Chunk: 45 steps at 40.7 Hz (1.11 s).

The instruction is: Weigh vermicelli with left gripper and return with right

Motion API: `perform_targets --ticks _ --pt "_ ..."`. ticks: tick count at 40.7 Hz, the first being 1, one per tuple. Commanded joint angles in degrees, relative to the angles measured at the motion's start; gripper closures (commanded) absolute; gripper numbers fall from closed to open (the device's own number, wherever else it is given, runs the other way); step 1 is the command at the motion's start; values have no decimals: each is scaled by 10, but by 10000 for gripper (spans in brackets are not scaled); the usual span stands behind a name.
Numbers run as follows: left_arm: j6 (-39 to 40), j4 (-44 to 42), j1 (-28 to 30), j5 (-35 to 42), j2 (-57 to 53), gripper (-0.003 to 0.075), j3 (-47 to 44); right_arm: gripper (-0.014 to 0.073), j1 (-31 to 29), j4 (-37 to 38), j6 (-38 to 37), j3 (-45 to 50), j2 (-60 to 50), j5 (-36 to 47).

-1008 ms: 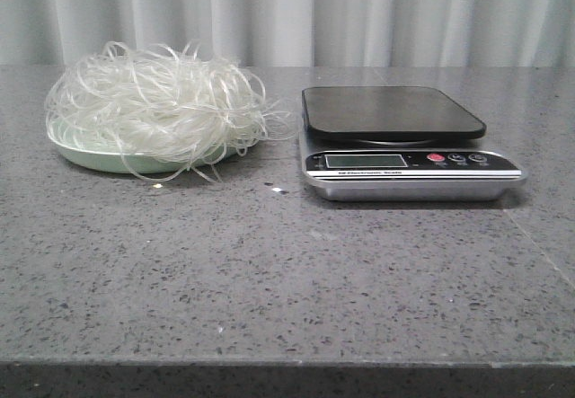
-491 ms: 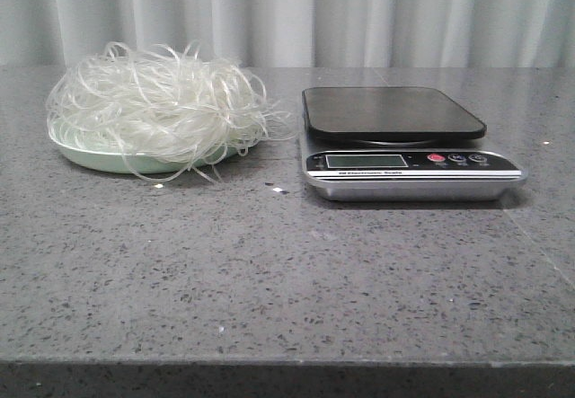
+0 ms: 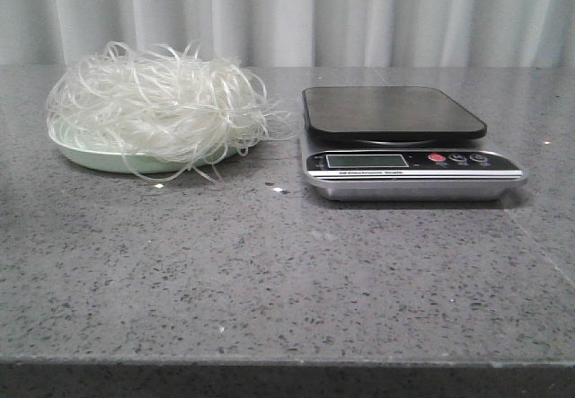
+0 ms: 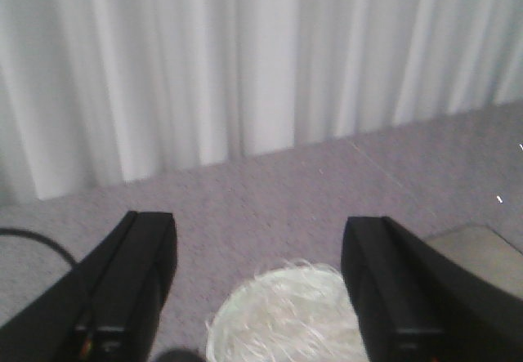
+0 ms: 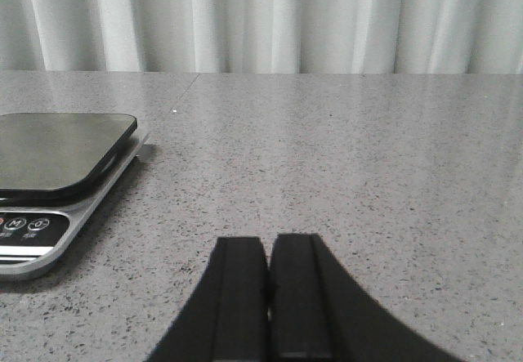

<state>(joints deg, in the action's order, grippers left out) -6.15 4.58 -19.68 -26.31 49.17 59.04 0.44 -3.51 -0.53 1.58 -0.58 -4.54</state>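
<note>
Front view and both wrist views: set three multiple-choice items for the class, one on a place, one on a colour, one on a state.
1. Where does the vermicelli lie?
A. on the scale
B. on the plate
C. on the bare table

2. What colour is the scale's round button nearest its display?
A. red
B. blue
C. yellow

3. How do the two grippers stand?
A. both open
B. left shut, right open
C. left open, right shut

Answers:
1 B: the front view shows the noodles heaped on the pale green plate, with the scale's platform bare.
2 A: a red button shows just right of the display.
3 C: the left gripper has its fingers wide apart, while the right gripper has its fingers pressed together.
</note>
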Motion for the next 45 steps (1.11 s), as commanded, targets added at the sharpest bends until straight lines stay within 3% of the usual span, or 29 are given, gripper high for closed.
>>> perform_targets --ticks 1,10,18,28,45 --pt "4 5 -25 -42 65 200 69 444 -1 0 2 -4 -10 52" --pt "-16 12 -34 -225 211 165 180 444 -1 0 2 -4 -10 52" --pt "-34 40 -34 -308 317 116 244 444 -1 0 2 -4 -10 52" --pt "-46 41 -34 -327 395 110 260 444 -1 0 2 -4 -10 52" --pt "-48 27 -34 -295 469 111 260 444 -1 -1 2 -4 -10 52"
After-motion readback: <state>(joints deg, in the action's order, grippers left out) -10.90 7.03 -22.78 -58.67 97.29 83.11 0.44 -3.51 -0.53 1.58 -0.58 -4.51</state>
